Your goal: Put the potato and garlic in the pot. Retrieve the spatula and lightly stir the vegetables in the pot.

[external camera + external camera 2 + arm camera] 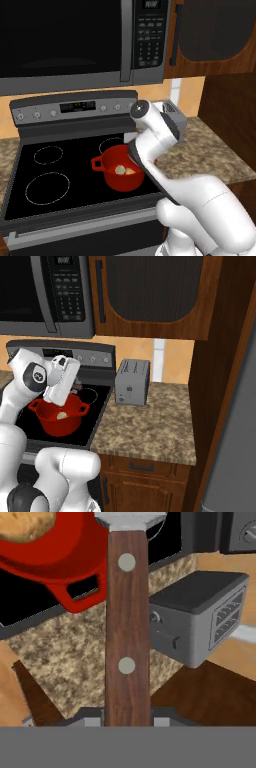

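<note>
We hold spatula (128, 627) by stiff, dark wooden handle, jaws clenched low on it, head over pot (122, 176).

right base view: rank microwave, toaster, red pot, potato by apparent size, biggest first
1. microwave, though cut off by the frame edge
2. red pot, though partly behind the arm
3. toaster
4. potato, a small lump inside the pot

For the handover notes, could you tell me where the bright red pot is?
The bright red round pot sits on the black stovetop, at its right side, left of the grey toaster.
</note>
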